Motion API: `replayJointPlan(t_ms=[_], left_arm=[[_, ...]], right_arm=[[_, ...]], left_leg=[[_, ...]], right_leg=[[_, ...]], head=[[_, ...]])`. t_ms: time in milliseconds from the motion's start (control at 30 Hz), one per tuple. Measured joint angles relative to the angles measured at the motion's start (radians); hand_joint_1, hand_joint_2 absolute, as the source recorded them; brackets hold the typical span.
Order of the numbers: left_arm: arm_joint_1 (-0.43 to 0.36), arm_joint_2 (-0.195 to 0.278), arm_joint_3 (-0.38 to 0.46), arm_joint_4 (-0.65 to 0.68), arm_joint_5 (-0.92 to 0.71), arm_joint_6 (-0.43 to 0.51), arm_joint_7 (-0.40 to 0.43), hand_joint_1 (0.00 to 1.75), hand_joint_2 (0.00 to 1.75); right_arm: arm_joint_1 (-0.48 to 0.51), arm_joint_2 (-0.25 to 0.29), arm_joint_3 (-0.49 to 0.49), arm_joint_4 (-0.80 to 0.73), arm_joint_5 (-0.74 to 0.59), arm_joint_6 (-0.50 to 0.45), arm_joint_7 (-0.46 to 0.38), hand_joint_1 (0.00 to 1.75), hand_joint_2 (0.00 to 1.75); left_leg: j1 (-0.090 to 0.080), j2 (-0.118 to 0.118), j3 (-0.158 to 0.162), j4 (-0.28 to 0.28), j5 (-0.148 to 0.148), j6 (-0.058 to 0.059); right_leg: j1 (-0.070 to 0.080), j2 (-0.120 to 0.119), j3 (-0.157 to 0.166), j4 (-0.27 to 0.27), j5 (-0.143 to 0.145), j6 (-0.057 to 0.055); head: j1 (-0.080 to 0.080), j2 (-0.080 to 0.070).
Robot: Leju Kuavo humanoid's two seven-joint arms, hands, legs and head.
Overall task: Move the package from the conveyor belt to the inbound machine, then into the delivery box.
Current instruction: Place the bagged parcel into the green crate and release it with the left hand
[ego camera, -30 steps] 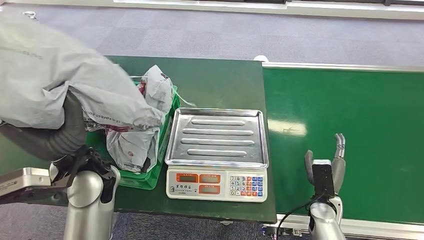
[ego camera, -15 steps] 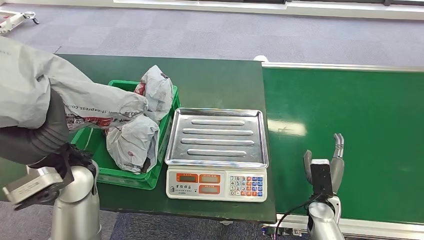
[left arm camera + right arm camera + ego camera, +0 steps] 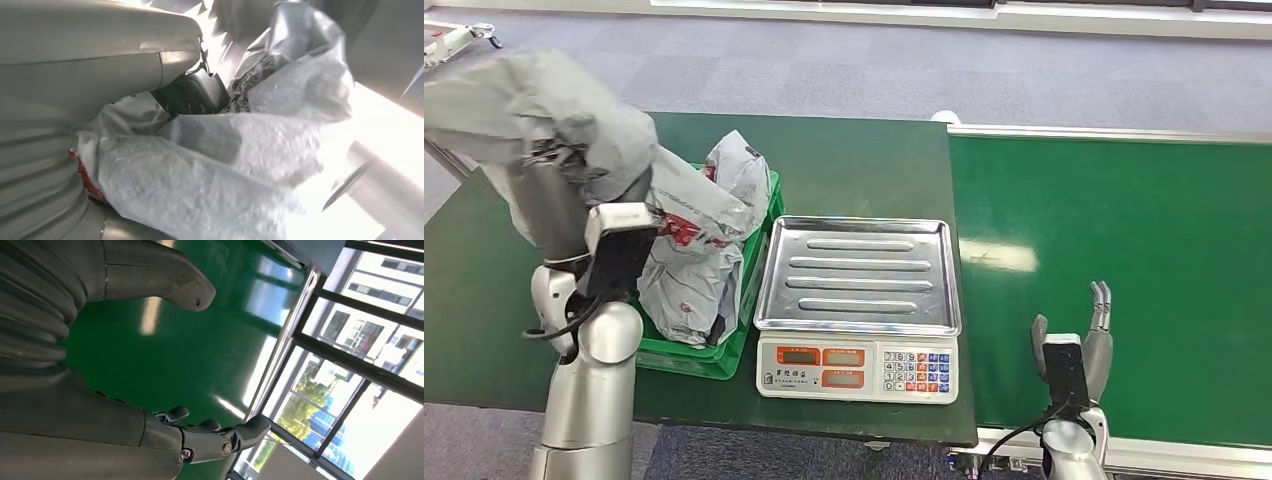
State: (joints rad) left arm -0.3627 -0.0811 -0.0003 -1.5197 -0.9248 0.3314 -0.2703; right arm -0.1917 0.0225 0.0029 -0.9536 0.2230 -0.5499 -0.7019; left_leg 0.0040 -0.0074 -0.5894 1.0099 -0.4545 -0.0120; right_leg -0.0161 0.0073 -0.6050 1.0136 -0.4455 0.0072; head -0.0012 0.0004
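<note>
A large crumpled grey package hangs above the left end of the green delivery box, held up by my raised left hand, whose fingers are mostly buried in the bag. In the left wrist view the thumb of that hand presses on the package. My right hand stands open, fingers up and holding nothing, over the near edge of the green conveyor belt; its spread fingers show in the right wrist view. The inbound machine, a scale with a bare steel tray, sits between box and belt.
Two more grey packages fill the green box. The box and the scale stand on a dark green table. The scale's keypad faces me. Grey floor lies beyond the table.
My left arm has swung upright, still holding the grey package up above the box's left end. The right hand has sunk slightly.
</note>
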Motion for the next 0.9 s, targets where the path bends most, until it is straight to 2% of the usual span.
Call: replayJointPlan(t_ms=[100, 167, 533, 700, 833, 900], left_arm=[[-0.012, 0.024, -0.025, 0.109, -0.123, -0.182, 0.119, 1.75, 1.75], [-0.021, 0.040, -0.044, 0.186, -0.181, -0.238, 0.151, 1.75, 1.75], [-0.150, 0.089, -0.101, 0.541, -0.198, -0.377, 0.157, 1.75, 1.75], [-0.205, 0.096, -0.120, 0.658, -0.197, -0.386, 0.160, 1.75, 1.75], [-0.226, 0.097, -0.128, 0.705, -0.192, -0.375, 0.160, 0.00, 1.75], [-0.231, 0.097, -0.129, 0.718, -0.187, -0.347, 0.162, 0.00, 1.75]], right_arm=[[-0.008, 0.000, -0.014, 0.003, 0.019, 0.017, 0.000, 0.00, 1.75], [-0.014, 0.000, -0.019, 0.005, 0.025, 0.022, 0.000, 0.00, 1.75], [-0.010, 0.000, -0.060, 0.005, 0.036, 0.031, 0.000, 0.00, 1.75], [0.007, 0.000, -0.076, -0.001, 0.043, 0.036, 0.000, 0.00, 1.75], [0.013, 0.000, -0.084, -0.001, 0.047, 0.036, 0.000, 0.00, 1.75], [0.016, 0.000, -0.087, -0.003, 0.050, 0.036, 0.000, 0.00, 1.75]], left_leg=[[0.000, 0.000, 0.000, 0.000, 0.000, 0.000], [0.000, 0.001, 0.000, 0.000, 0.001, 0.000], [0.000, 0.002, 0.000, 0.000, 0.001, 0.000], [0.000, 0.002, 0.000, 0.000, 0.001, 0.000], [0.000, 0.002, 0.001, 0.000, 0.001, 0.000], [0.000, 0.002, 0.001, 0.000, 0.001, 0.000]], right_leg=[[0.000, 0.000, 0.000, 0.000, 0.000, 0.000], [0.000, 0.002, -0.001, 0.000, 0.001, -0.001], [0.000, 0.002, -0.001, 0.000, 0.002, -0.001], [0.000, 0.002, -0.001, 0.000, 0.002, -0.001], [0.000, 0.002, 0.000, 0.000, 0.002, -0.001], [0.000, 0.002, 0.000, 0.000, 0.002, -0.001]], head=[[0.000, 0.000], [0.000, 0.000], [0.000, 0.000], [0.000, 0.000], [0.000, 0.000], [0.000, 0.000]])
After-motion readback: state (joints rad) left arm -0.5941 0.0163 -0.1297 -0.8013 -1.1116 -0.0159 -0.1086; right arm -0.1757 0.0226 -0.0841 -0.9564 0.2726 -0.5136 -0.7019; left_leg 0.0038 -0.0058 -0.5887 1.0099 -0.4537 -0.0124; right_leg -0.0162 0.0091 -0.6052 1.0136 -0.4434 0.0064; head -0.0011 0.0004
